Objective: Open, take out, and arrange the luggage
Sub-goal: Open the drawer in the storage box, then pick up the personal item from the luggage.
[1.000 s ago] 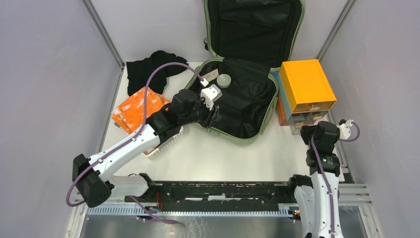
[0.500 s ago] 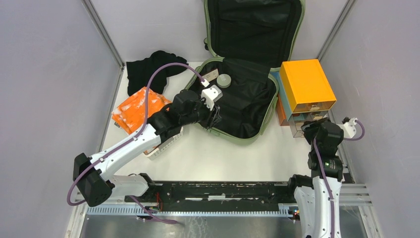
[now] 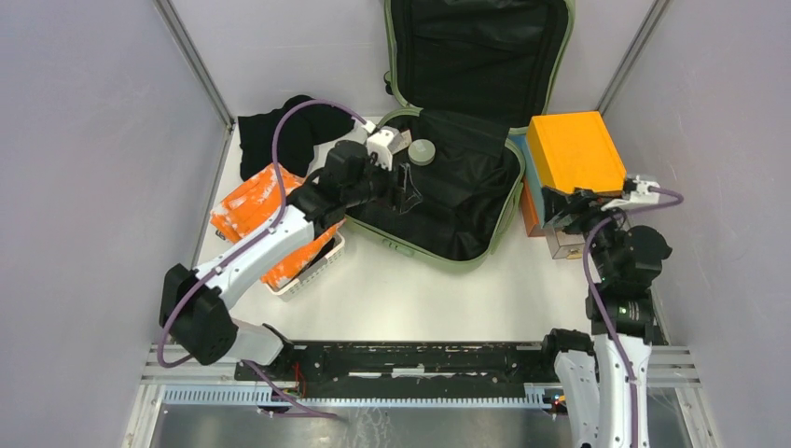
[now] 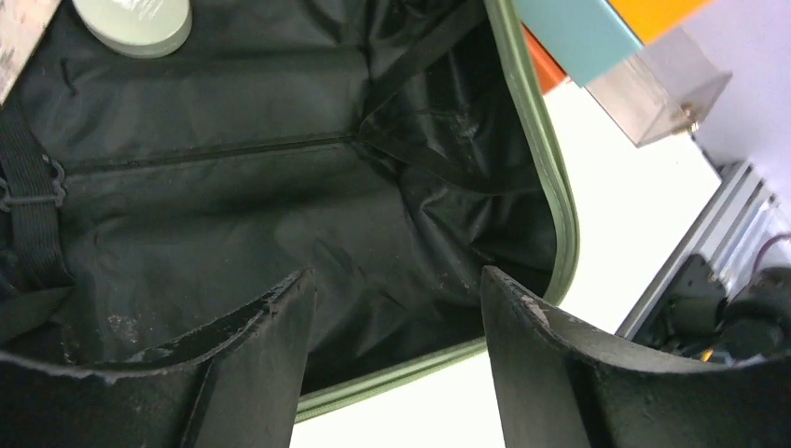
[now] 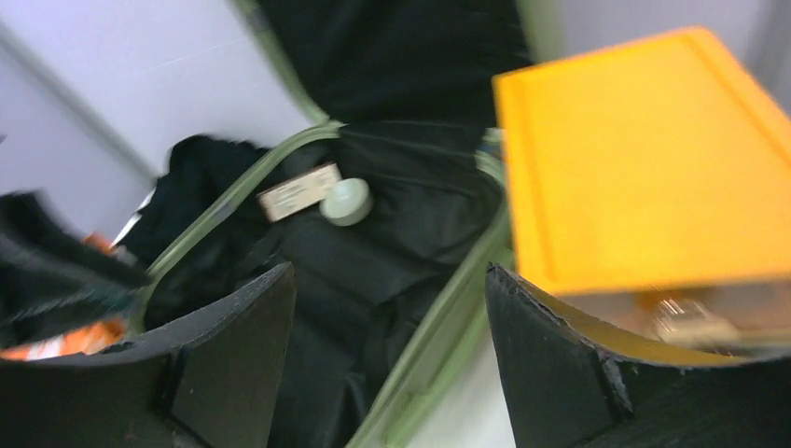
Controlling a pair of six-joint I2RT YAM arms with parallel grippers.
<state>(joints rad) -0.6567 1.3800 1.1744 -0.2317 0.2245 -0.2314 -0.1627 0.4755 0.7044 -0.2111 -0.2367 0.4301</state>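
Top external obscures what wrist views show: left gripper [image 4: 396,280], right gripper [image 5: 389,271] agape, empty.

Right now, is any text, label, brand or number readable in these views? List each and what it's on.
No text is readable.
Print on the beige card inside the luggage: too blurred.
Marks on the round tin beside it: illegible.
White print on the orange packets: too small.
The orange box shows no lettering.

White arms [image 3: 256,259], black joints [image 3: 640,250] (cables [image 3: 276,159] seemingly purple)
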